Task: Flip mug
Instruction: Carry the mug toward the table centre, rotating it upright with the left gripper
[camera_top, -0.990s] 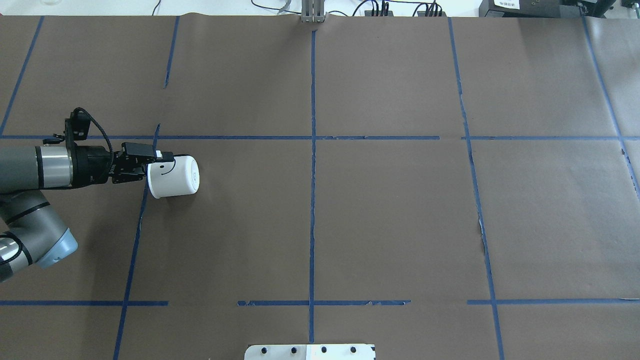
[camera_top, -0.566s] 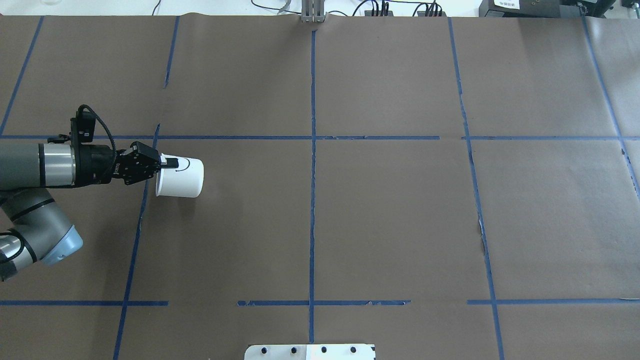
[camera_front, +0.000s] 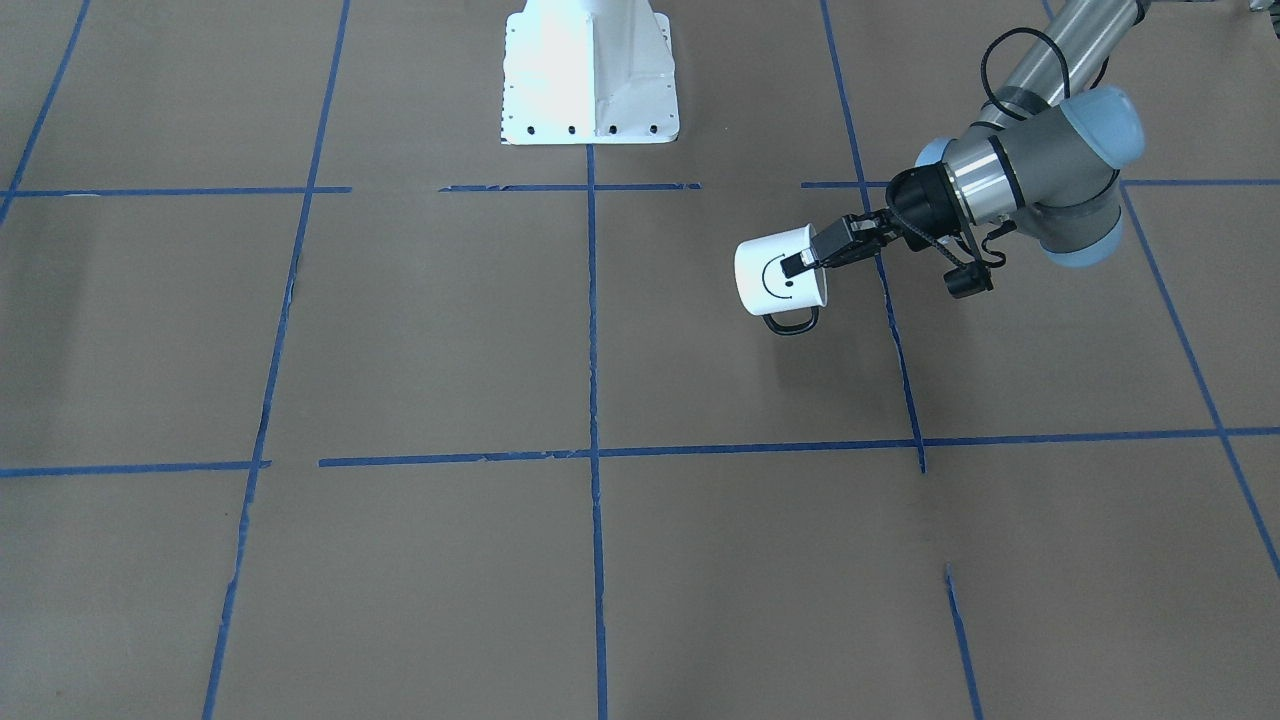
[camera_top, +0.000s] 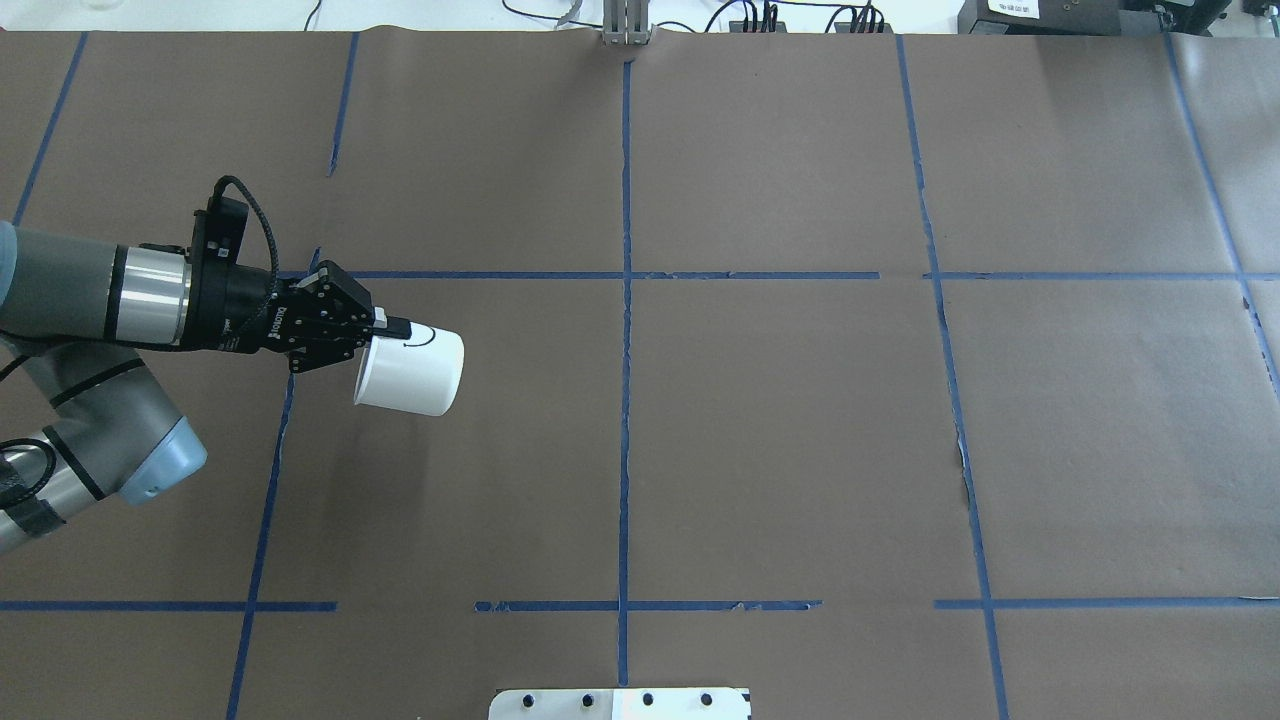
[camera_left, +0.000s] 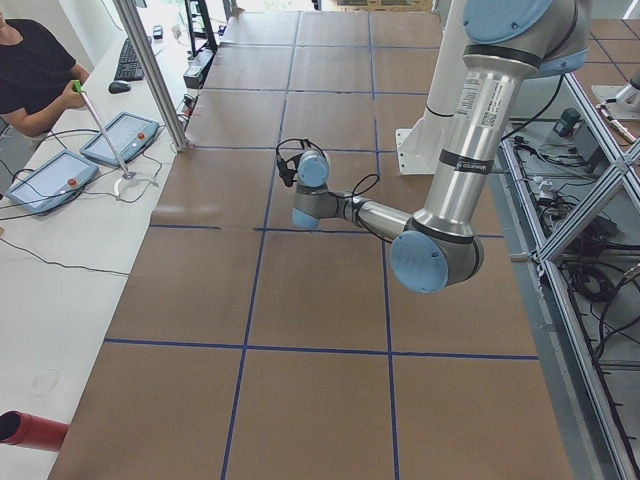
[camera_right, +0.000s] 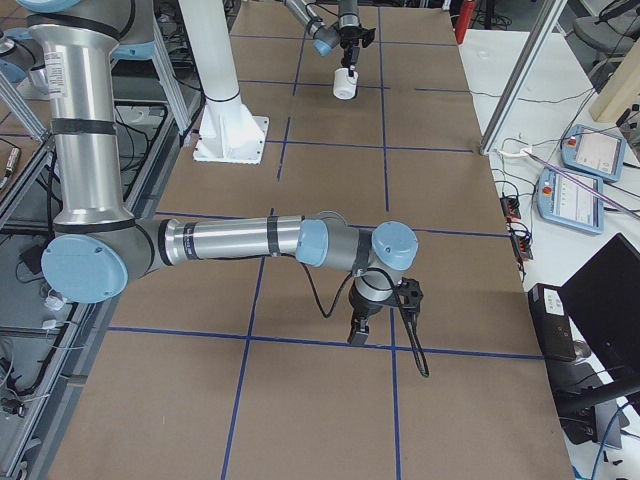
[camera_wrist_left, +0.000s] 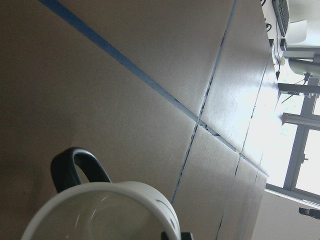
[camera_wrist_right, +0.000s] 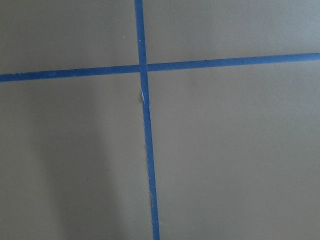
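A: Where do we find the mug (camera_top: 412, 372)?

B: We see it on the robot's left half of the table (camera_top: 780, 450), just past a blue tape line (camera_top: 268, 500) on the centre side. It lies on its side in the air. In the front-facing view its shadow falls on the brown paper a little apart from it, so we read it as lifted clear.

A: Which way do we see it pointing?

B: Its open mouth faces back toward the arm and its flat base points toward the table's middle. The smiley face (camera_front: 773, 279) shows on the upper wall, and the black handle (camera_front: 791, 323) hangs underneath.

A: What do we make of the left gripper (camera_front: 800, 264)?

B: We see its jaws drawn narrow, pinching the mug's wall at the rim. One finger (camera_top: 396, 327) lies along the outside beside the smiley. The other is hidden from us. From the left wrist camera we look into the white interior, with the handle above the rim.

A: And the right gripper (camera_right: 357, 334)?

B: We find it only in the side view, pointing down over a tape crossing, well apart from the mug. We cannot tell how its jaws stand.
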